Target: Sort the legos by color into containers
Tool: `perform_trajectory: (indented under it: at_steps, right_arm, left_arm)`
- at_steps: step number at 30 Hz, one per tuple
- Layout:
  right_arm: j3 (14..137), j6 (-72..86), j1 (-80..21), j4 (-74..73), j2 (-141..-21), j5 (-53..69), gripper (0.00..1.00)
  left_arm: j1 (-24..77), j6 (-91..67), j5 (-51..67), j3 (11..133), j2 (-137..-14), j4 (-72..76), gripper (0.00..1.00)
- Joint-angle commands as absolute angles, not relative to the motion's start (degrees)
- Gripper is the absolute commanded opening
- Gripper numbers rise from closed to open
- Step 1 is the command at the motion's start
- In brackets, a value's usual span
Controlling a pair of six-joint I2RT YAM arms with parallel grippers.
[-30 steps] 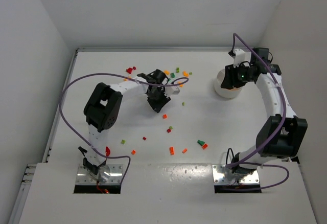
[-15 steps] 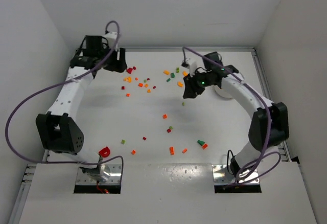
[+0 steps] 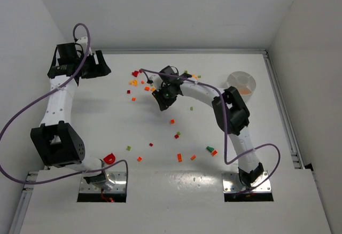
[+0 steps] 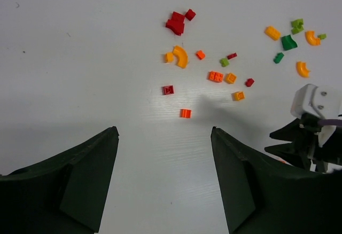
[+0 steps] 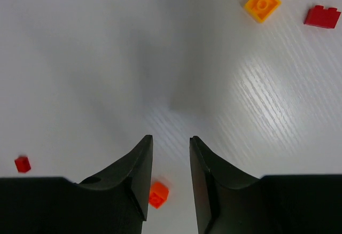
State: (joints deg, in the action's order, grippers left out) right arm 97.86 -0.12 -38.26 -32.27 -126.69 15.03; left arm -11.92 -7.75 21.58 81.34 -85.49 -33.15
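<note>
Surface: white table (image 3: 224, 127), boxed in by plain white walls (image 3: 160, 9).
Dish: round white divided dish (image 3: 241, 79) at the far right of the table, mouth up (being round, it has no long axis); something orange lies in its near section.
Legos: red, orange, yellow and green legos (image 3: 144, 84) lie thickest at the far centre, with a thinner scatter nearer the arm bases. All are well apart from the dish.
Left side: left gripper (image 3: 100, 65) is held over the far left of the table, jaws spread wide, nothing between them.
Right side: right gripper (image 3: 163, 99) is low over the far-centre cluster, fingers a narrow slit apart, a small orange brick showing in the gap.
Long axes: red oblong brick (image 5: 322, 16) runs nearly across the right wrist frame, a little tilted; yellow square brick (image 5: 262, 2) sits cornerwise, hollow underside up.
Top view only: the dish (neither wrist camera catches it).
Left wrist and top view: orange curved piece (image 4: 180, 56) lying flat.
Right wrist only: small orange brick (image 5: 157, 194) just beside one fingertip, partly hidden; whether they touch, I cannot tell.
</note>
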Motion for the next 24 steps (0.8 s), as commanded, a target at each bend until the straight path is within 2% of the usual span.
perform_trajectory:
  at_steps: [1, 12, 24]
  right_arm:
    - [102.39, 6.67, -39.63, -29.1, -127.27, 6.69, 0.34]
    - [109.86, 12.65, -42.36, -26.81, -137.19, -2.19, 0.34]
    - [117.15, 17.75, -42.89, -26.19, -144.75, -9.05, 0.41]
  left_arm:
    - [-13.18, -8.96, 24.17, 81.74, -84.2, -31.82, 0.76]
    - [-16.61, -8.96, 26.54, 80.6, -83.67, -31.29, 0.76]
    - [-18.46, -8.96, 28.3, 81.12, -83.67, -31.29, 0.76]
